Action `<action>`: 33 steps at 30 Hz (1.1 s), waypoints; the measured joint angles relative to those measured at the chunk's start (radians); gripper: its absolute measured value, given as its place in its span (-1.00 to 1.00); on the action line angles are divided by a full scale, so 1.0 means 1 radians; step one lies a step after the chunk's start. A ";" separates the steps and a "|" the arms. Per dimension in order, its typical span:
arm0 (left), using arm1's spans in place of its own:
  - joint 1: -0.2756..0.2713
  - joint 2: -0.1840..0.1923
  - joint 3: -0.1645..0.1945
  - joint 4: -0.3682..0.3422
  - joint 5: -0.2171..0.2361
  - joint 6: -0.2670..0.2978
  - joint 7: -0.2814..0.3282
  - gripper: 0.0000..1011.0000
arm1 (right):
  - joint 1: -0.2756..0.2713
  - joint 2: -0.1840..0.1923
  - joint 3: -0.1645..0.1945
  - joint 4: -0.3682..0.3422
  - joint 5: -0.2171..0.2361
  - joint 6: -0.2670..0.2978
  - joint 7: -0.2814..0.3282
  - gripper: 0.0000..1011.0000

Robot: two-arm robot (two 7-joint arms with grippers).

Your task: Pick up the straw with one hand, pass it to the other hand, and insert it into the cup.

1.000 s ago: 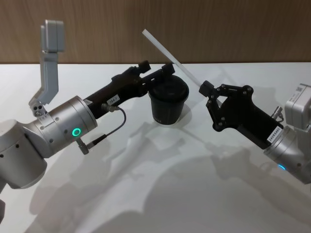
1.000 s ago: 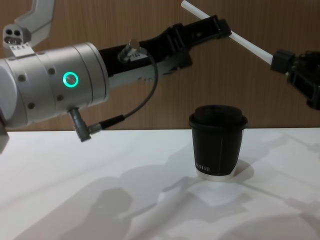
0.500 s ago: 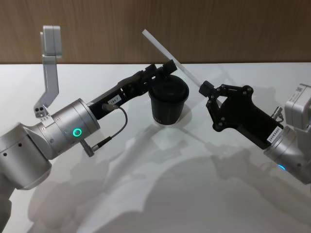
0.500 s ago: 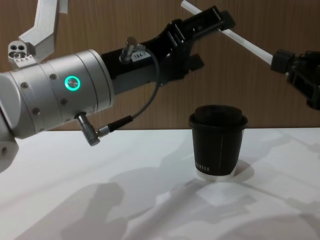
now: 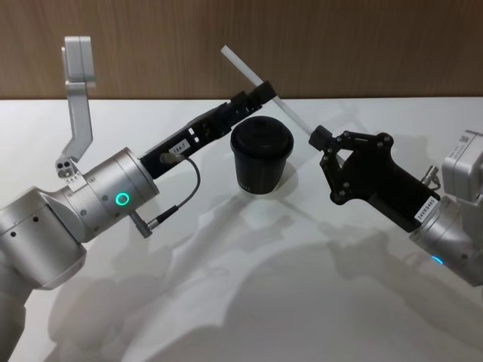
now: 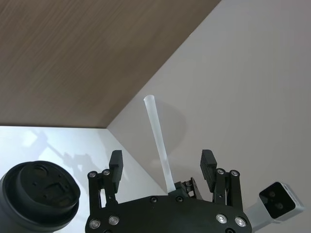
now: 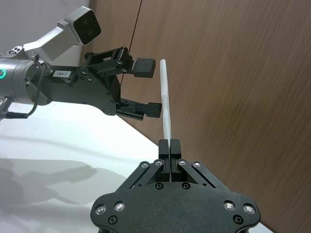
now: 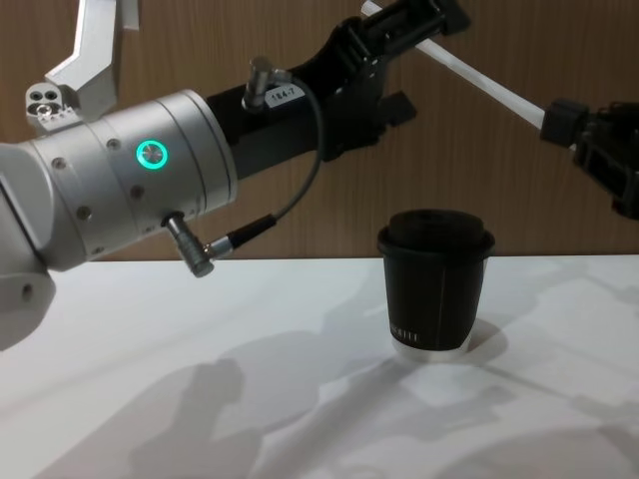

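Left end effector (image 5: pixel 258 95) higher, just short of straw (image 5: pixel 241 65)

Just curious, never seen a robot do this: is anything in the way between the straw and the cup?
Nothing visible. The straw is held in the air above the cup, its lower end pinched by the right gripper, the left gripper open beside it higher up. Only air lies between.
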 joint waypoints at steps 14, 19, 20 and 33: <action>-0.026 -0.021 0.018 0.026 -0.008 -0.018 0.010 0.98 | 0.000 0.000 0.000 0.000 0.000 0.000 0.000 -0.97; -0.032 -0.025 0.022 0.032 -0.010 -0.023 0.013 0.97 | 0.000 0.000 0.000 0.000 0.000 0.000 0.000 -0.96; -0.033 -0.025 0.023 0.033 -0.010 -0.024 0.014 0.95 | 0.000 0.000 0.000 0.000 0.000 0.000 0.000 -0.96; -0.040 -0.029 0.028 0.040 -0.011 -0.029 0.017 0.30 | 0.000 0.000 0.000 0.000 0.000 0.000 0.000 -0.96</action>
